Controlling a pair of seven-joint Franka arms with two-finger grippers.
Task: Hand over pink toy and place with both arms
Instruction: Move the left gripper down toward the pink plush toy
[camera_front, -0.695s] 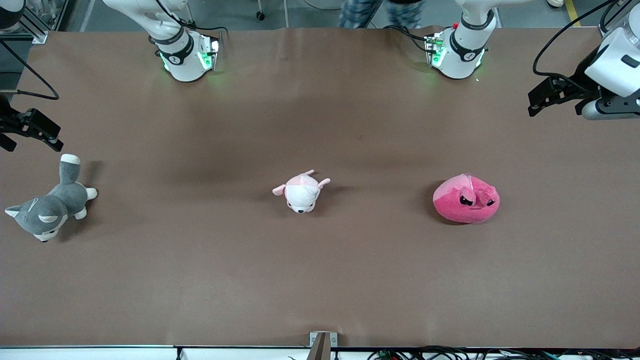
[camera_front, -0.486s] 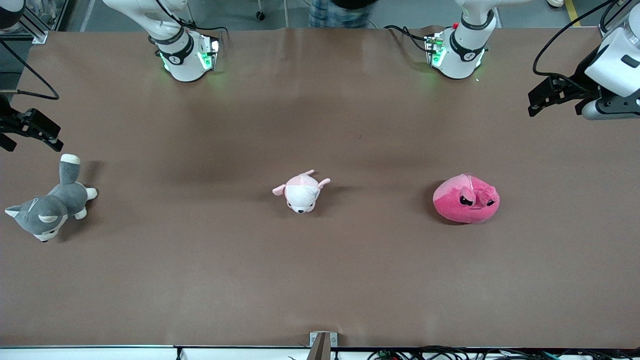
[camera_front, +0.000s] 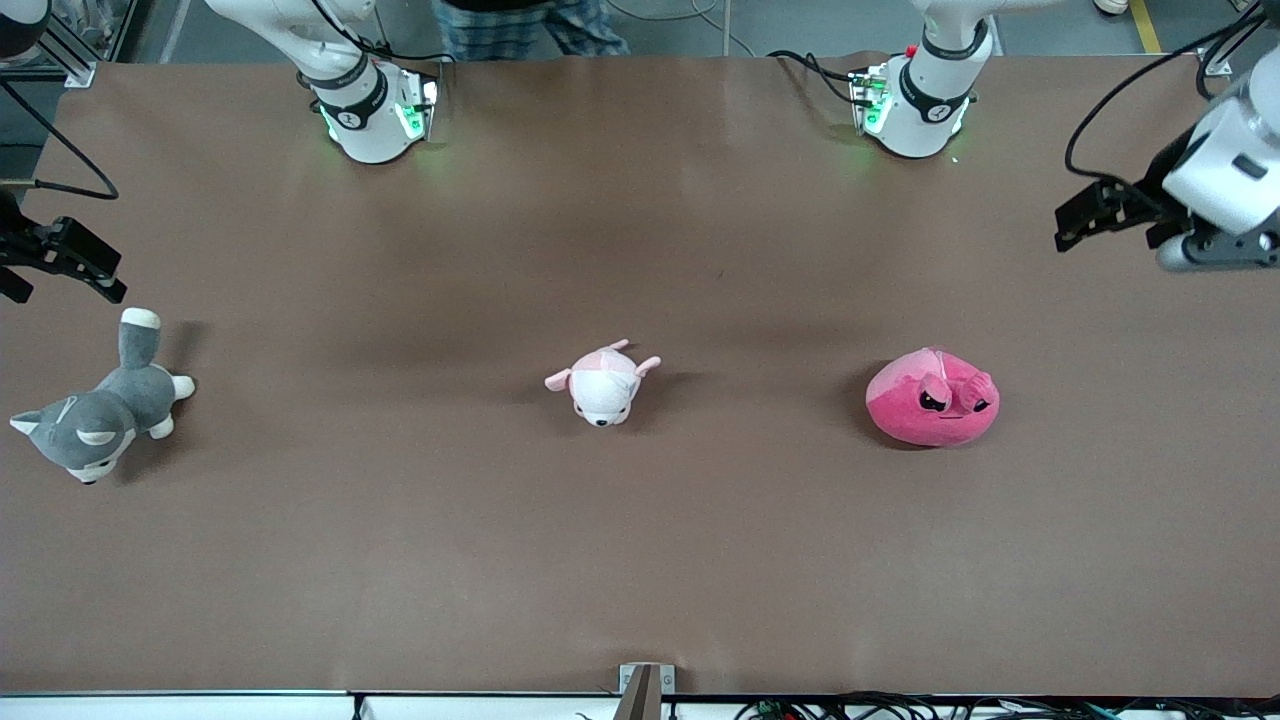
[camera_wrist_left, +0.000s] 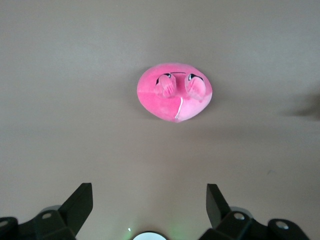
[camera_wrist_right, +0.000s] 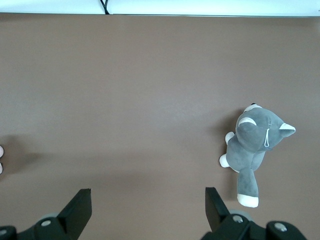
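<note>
While both grippers gape empty: round hot-pink toy (camera_front: 932, 397), angry dark eyes, small ears.

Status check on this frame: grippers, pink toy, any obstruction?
Left gripper open, empty, up over the table's left-arm end. Right gripper open, waiting at its end. Pink toy untouched on table. Nothing in the way.

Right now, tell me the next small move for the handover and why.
Probably bring the left claw in over the pink toy and lower it. The toy lies untouched on the table toward the left arm's end, the left claw is open and empty up in the air there, and the right claw, also open, waits above the table near the grey dog.
</note>
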